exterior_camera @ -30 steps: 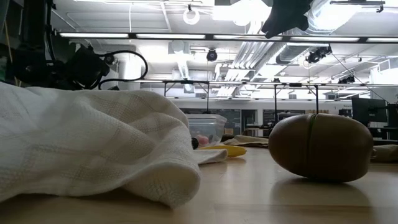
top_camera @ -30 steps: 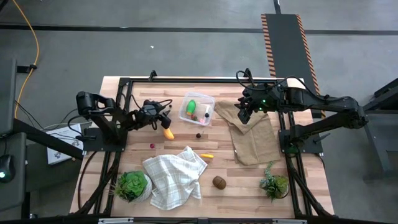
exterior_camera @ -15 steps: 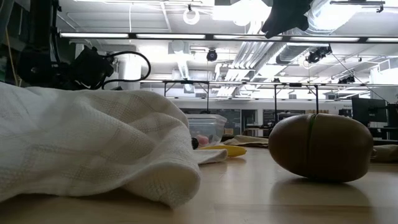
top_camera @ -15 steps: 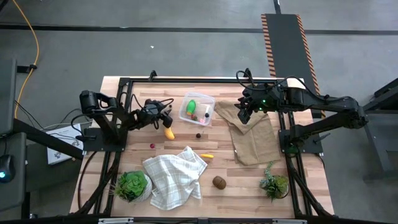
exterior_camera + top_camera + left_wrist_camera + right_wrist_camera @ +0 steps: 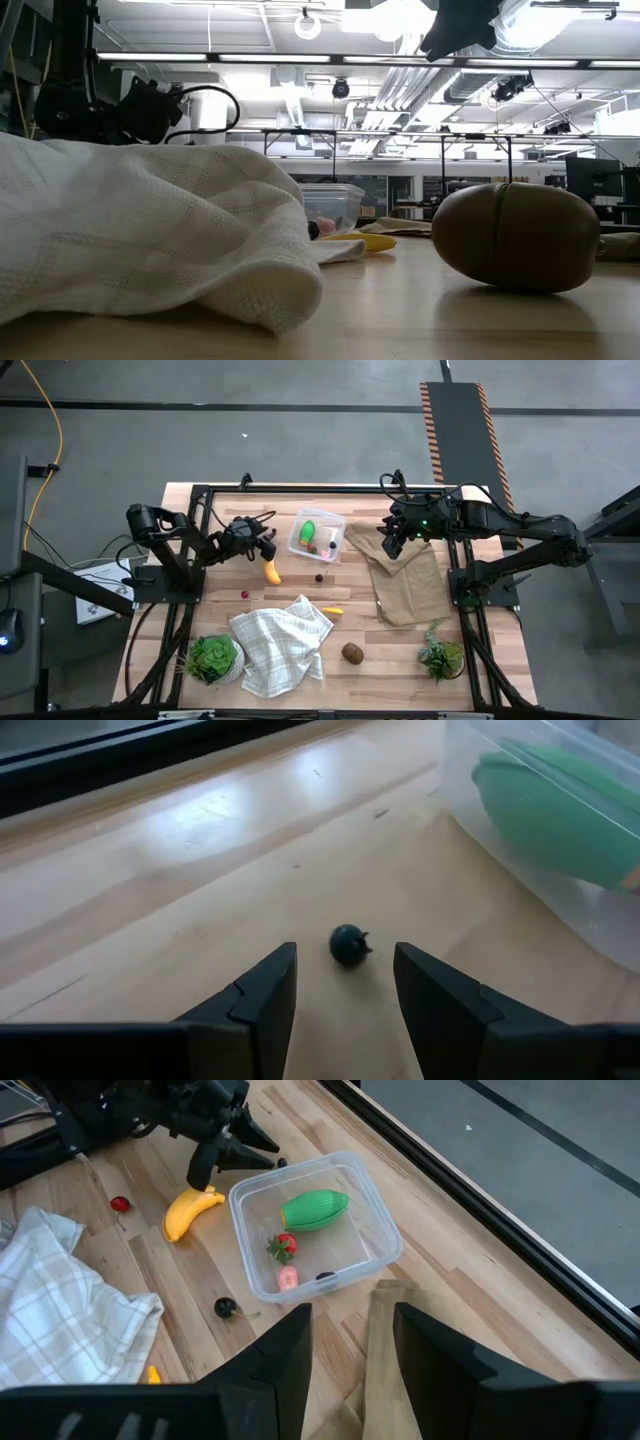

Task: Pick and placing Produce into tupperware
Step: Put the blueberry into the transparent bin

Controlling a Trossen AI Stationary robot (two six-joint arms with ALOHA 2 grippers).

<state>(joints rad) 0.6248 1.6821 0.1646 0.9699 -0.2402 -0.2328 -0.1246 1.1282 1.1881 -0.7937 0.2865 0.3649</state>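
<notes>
A wooden table (image 5: 400, 650) stands on a grey floor with a black-and-orange striped strip beside it; no writing can be read anywhere.

From above, the clear tub (image 5: 317, 535) sits near the far middle, holding a green piece (image 5: 307, 533) and small red bits. The left gripper (image 5: 268, 549) is low just beside the tub, with the banana (image 5: 270, 571) right by it. A dark berry (image 5: 319, 577), a red berry (image 5: 244, 595), a small yellow piece (image 5: 333, 610) and a brown kiwi (image 5: 352, 652) lie apart on the wood. A checked cloth (image 5: 280, 645), a brown bag (image 5: 408, 585) and two potted plants (image 5: 213, 658) lie around. The right gripper (image 5: 390, 546) hangs over the bag.

At table height, the cloth (image 5: 140, 240) blocks most of the left side; the kiwi (image 5: 516, 236) looms near.

The left wrist shows its fingers (image 5: 262, 995) apart, empty, a small dark berry (image 5: 349, 944) between them on the wood, the tub wall (image 5: 520, 870) close by.

The right wrist shows its fingers (image 5: 290, 1355) apart, empty, above the bag, with the tub (image 5: 385, 1245) and banana (image 5: 190, 1212) beyond.
</notes>
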